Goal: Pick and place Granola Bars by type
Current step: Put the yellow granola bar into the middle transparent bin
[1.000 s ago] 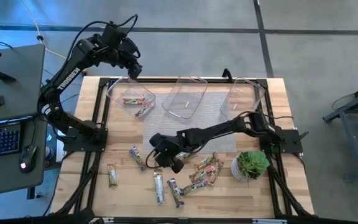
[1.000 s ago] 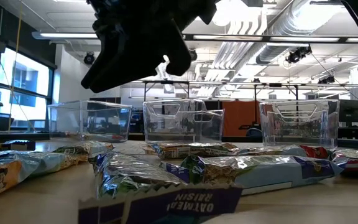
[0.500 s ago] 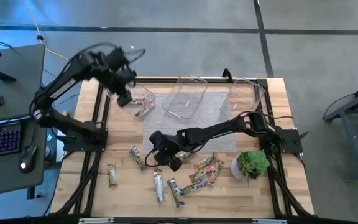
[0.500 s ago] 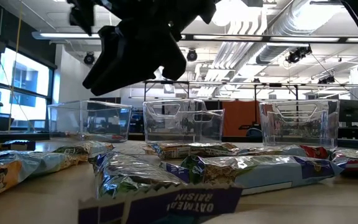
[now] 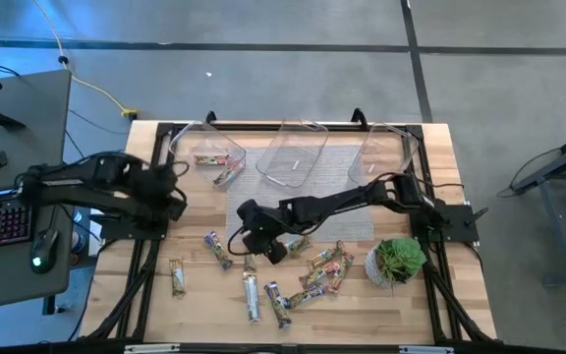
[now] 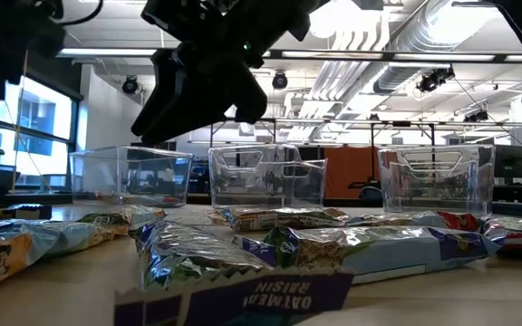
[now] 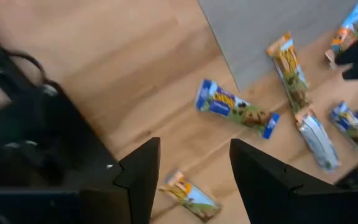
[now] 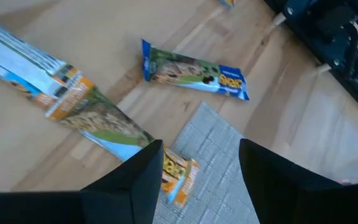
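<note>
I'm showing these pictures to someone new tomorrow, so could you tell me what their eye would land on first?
Probably the scatter of granola bars in shiny wrappers across the near half of the wooden table, beside a small potted plant. Next, the right gripper, open and empty, hanging over the bars at the edge of the grey mat. Behind stand three clear bins; only the left bin has bars in it.
</note>
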`<action>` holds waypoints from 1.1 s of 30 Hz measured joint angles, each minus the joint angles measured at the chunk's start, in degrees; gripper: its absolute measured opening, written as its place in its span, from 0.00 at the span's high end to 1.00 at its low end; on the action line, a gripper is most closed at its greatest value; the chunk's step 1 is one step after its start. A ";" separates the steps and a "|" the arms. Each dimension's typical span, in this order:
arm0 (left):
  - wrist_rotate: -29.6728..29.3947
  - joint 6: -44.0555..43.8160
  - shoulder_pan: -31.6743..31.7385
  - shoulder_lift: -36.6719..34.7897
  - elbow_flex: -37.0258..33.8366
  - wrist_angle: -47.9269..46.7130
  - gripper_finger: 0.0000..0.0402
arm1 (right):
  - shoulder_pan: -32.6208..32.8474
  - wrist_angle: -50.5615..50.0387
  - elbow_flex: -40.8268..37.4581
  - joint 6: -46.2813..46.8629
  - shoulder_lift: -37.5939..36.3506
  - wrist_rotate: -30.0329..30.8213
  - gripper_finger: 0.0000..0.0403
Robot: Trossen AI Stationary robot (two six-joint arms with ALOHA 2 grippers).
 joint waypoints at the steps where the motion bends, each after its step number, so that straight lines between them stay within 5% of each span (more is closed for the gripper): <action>1: 0.38 -1.51 -1.40 -0.85 -1.64 1.48 0.53 | -0.29 0.00 0.00 0.00 0.00 -0.01 0.52; 9: -1.67 -7.02 -11.76 4.74 -6.64 10.41 0.53 | -2.40 0.04 0.00 0.26 0.00 0.08 0.52; 21: 5.37 -36.91 -31.52 27.15 -6.64 14.03 0.53 | -3.86 0.22 0.02 1.25 0.00 -0.24 0.52; 33: 4.32 -65.51 -46.80 29.09 -7.19 21.73 0.53 | -4.06 0.00 0.02 1.46 0.00 -0.43 0.52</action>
